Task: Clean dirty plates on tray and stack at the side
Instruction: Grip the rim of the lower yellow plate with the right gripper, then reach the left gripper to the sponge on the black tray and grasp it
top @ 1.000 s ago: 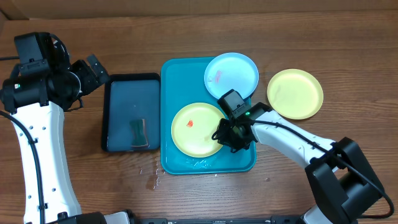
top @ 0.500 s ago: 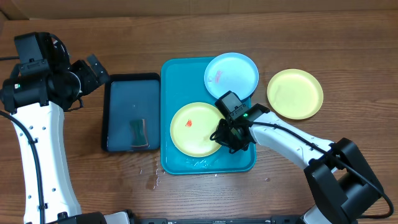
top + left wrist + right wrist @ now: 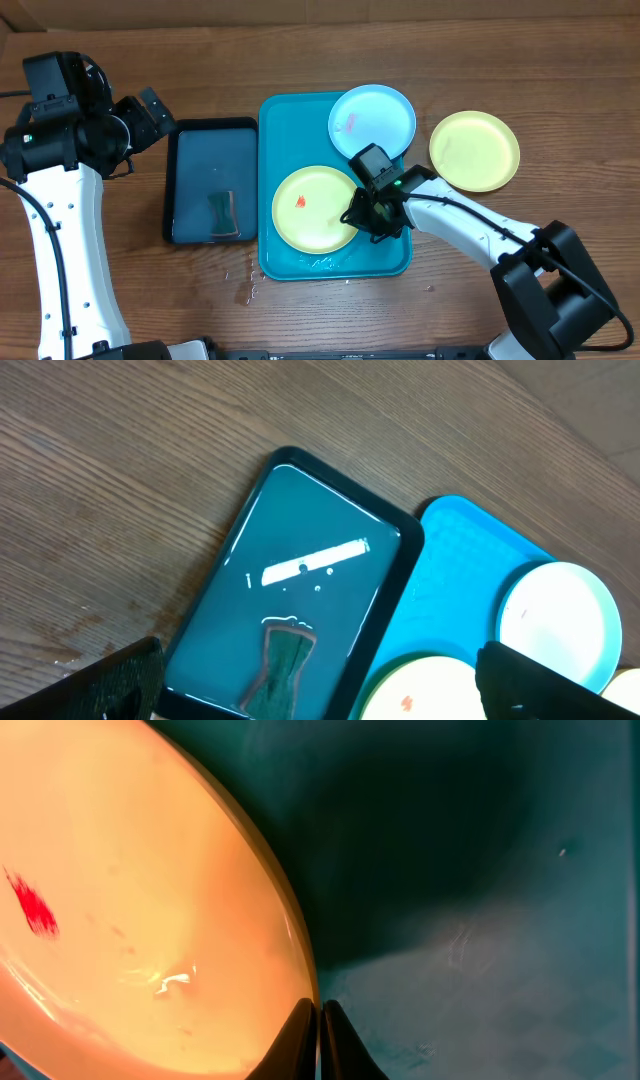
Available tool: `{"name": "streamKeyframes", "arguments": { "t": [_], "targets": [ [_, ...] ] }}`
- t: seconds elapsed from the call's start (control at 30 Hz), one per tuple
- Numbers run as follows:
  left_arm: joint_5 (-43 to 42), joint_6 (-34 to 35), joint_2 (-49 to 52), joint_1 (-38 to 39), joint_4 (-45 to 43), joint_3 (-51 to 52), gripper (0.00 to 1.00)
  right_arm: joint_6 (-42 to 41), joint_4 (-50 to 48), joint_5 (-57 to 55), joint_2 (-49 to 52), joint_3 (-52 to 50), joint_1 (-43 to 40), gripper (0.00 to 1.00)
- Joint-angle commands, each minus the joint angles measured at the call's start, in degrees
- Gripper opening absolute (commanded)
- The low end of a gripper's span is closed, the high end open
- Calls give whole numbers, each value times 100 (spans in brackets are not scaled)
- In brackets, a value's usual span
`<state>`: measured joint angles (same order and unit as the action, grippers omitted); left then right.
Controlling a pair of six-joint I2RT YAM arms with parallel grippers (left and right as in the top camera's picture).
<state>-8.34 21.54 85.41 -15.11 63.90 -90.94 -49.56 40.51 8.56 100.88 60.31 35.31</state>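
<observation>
Two plates (image 3: 316,208) on tray (image 3: 285,130), one beside.

White arm links (image 3: 62,260), black joints (image 3: 62,140), black right hand (image 3: 355,217), thin cables (image 3: 30,215), green lights (image 3: 398,183)

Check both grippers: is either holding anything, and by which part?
The right gripper is shut on the yellow plate in the tray, pinching its rim. The left gripper is open and holds nothing.

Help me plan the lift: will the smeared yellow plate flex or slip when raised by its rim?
Probably stiff and light: the yellow plate looks like thin moulded plastic. It may slip, since its surface looks glossy and the right gripper pinches only the rim.
</observation>
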Motion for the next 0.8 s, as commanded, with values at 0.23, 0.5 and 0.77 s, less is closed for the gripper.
{"name": "streamKeyframes", "arguments": {
  "t": [0.23, 0.5, 0.77],
  "targets": [
    [-7, 98, 48, 13, -4, -66, 100, 809, 59, -83, -92, 317, -323, 15],
    [-7, 96, 48, 13, -4, -66, 100, 807, 72, -85, -90, 315, -319, 47],
    [-4, 96, 48, 13, -4, -66, 100, 804, 55, -85, -90, 315, -319, 53]
  ]
}}
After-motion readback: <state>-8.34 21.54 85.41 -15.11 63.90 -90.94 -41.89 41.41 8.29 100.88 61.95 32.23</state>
